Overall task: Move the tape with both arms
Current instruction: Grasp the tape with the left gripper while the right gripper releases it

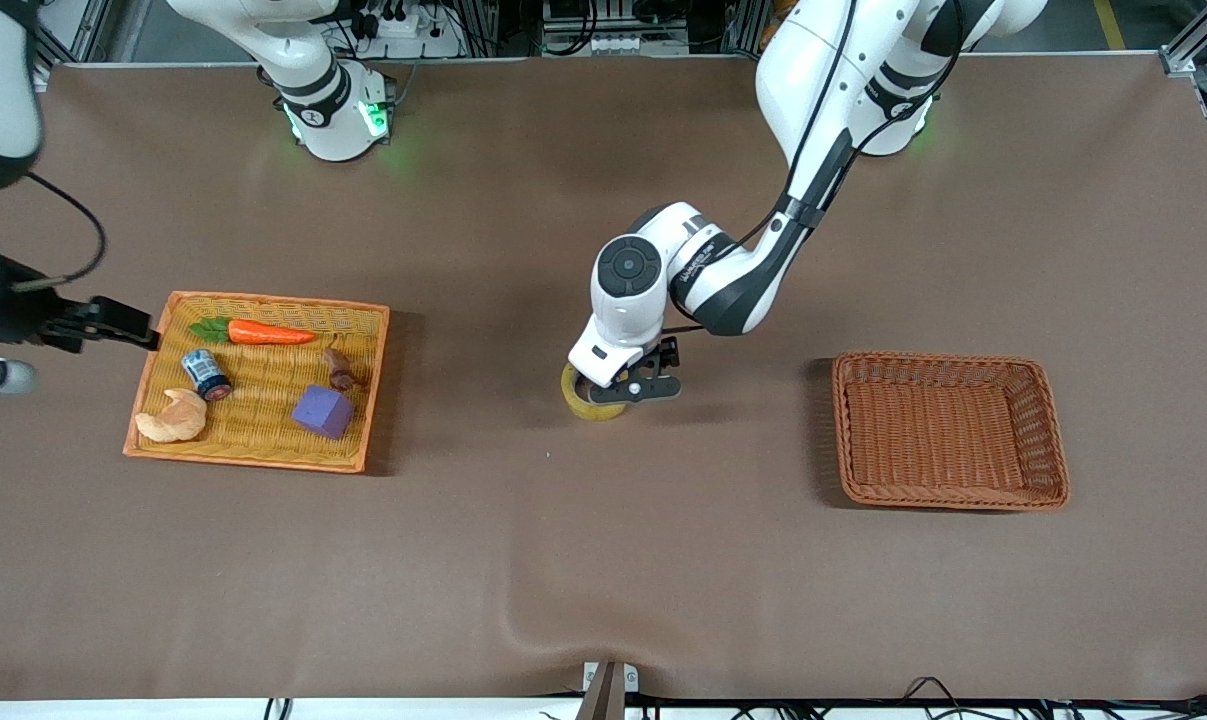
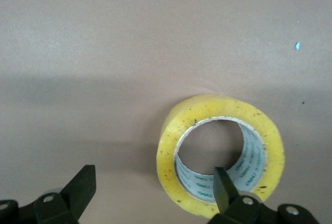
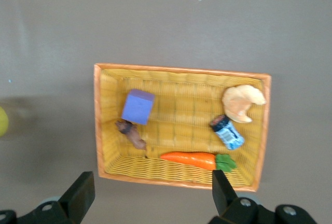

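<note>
The tape, a yellow ring with a grey-white core, lies flat on the brown table near its middle. My left gripper is low over it and mostly hides it in the front view. In the left wrist view the tape is whole. The left gripper is open, with one finger over the ring's hole at its rim and the other off to the side over bare table. My right gripper is open and empty, up in the air by the orange tray's edge; it also shows in the right wrist view.
The orange tray toward the right arm's end holds a carrot, a blue-and-white can, a croissant, a purple cube and a small brown piece. A brown basket stands toward the left arm's end.
</note>
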`<move>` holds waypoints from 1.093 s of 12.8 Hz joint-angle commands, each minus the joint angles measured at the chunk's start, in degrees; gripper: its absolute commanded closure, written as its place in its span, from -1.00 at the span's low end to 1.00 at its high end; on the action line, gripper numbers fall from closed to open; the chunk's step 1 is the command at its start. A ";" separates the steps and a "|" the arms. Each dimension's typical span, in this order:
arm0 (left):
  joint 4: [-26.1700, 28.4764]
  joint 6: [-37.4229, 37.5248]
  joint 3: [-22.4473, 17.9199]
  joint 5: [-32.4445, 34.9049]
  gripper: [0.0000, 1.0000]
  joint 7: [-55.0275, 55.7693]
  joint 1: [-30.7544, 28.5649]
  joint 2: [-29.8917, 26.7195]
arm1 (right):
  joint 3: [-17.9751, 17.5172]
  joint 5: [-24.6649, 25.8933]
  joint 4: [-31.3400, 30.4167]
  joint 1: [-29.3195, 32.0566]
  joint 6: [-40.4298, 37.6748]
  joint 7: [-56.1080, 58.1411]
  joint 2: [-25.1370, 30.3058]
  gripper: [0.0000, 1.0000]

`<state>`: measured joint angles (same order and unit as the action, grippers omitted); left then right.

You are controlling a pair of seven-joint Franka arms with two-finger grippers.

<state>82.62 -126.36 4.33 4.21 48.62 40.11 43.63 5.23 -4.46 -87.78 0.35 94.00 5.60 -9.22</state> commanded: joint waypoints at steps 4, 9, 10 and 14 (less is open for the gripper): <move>-1.32 -4.06 -0.03 0.97 -1.00 -1.17 0.06 2.96 | -1.36 1.20 -11.10 2.55 1.46 1.79 10.62 -1.00; -1.23 -5.39 -0.64 1.33 -1.00 -0.72 1.81 4.36 | -1.89 2.79 -16.08 1.41 6.70 2.14 17.81 -1.00; -1.23 -5.47 -0.64 1.41 -1.00 -0.11 1.90 4.62 | -2.33 2.97 -15.93 0.54 6.38 1.70 18.18 -1.00; -1.06 -5.91 -0.64 2.02 0.99 2.61 2.08 5.33 | -3.12 3.32 -9.70 0.79 -0.48 -1.38 14.85 -1.00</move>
<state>82.53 -131.66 4.29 4.22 48.62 41.48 48.02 1.94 -2.13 -99.81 1.27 95.24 5.73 7.18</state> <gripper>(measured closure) 0.207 0.000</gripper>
